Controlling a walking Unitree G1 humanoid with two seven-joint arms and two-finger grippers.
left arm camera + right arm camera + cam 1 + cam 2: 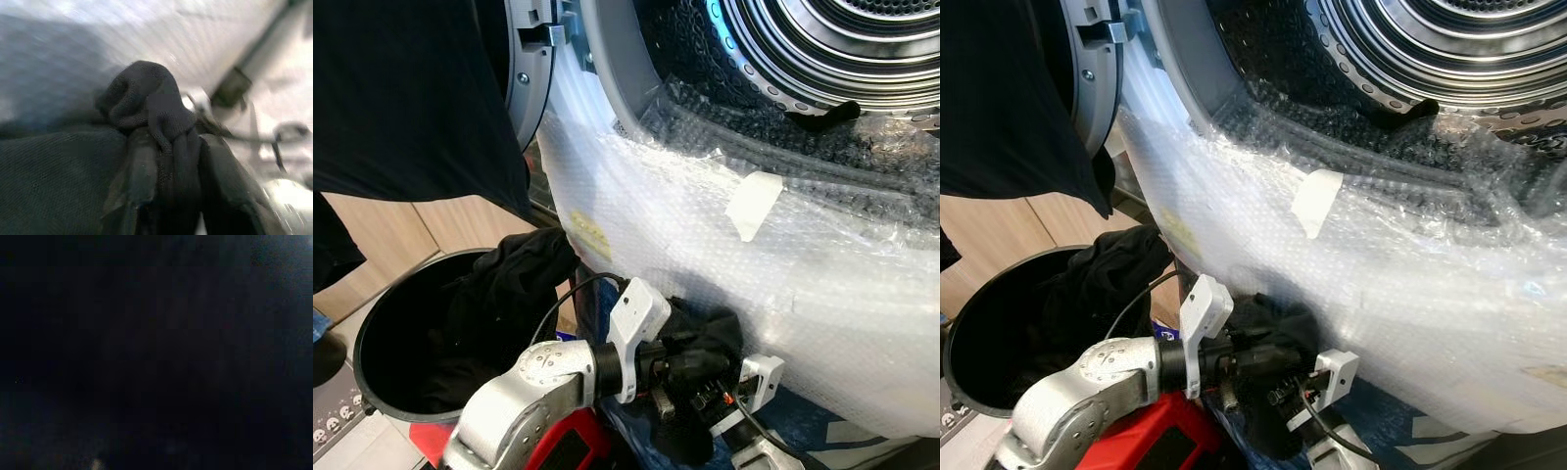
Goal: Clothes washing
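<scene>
A washing machine (pixel 636 88) is filling the background, its front wrapped in bubble wrap (pixel 705 255) and its round opening showing the steel drum (pixel 842 39) above. One strip of pale tape (pixel 753 204) is sitting on the wrap. Down at the left, one black bucket (pixel 372 333) is standing on the floor with dark clothes (pixel 509 284) spilling over its rim.

The left gripper (pixel 700 357) is hovering just in front of the machine, below the opening, its two black fingers (pixel 142 171) pinching a bunched dark garment (pixel 146 98). The right gripper's wrist view is near black, so its fingers cannot be judged.

A second dark cloth (pixel 401 98) is hanging at the upper left, and a small dark scrap (pixel 822 116) is lying at the drum's lip.

The likely trouble, I judge: the garment is being held low, so lifting it could drag it across the bubble wrap, snagging the wrap or the loose cable (pixel 568 294) and pulling the cloth free.
</scene>
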